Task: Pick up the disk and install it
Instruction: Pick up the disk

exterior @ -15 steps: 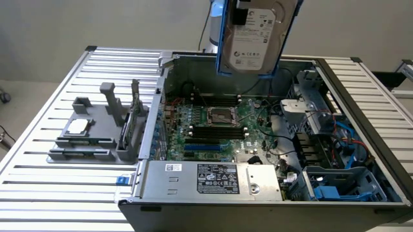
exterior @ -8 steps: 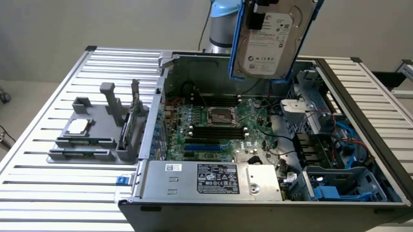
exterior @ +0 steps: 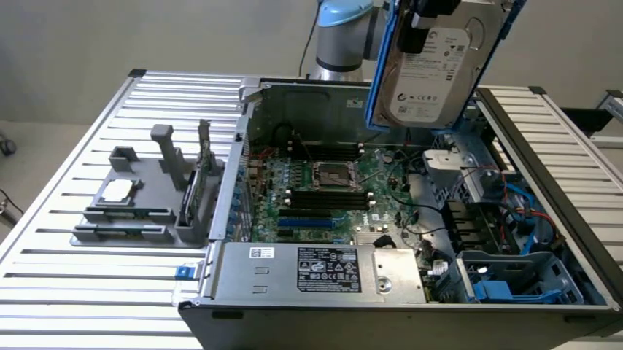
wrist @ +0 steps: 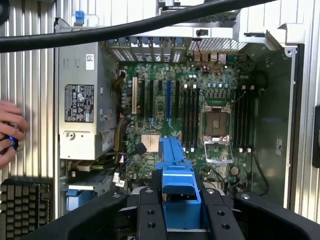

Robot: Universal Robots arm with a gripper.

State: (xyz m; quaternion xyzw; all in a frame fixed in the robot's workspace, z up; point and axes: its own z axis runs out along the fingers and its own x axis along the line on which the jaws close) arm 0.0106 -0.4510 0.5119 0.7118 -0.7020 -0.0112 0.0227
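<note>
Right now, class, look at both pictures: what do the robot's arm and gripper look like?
The arm is a silver-grey metal tube with a light blue cap at its joint. The gripper is matt black, with two flat fingers dotted with round screw holes. A thick black cable crosses the wrist view.

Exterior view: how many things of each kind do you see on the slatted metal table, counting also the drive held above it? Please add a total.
Silver-grey metal hard drive in blue plastic carrier: 1
Open grey metal computer case: 1
Grey plastic holder stand: 1
Small silver square chip: 1
Thin dark upright card: 1
Thin green memory stick: 2
Total: 7
</note>
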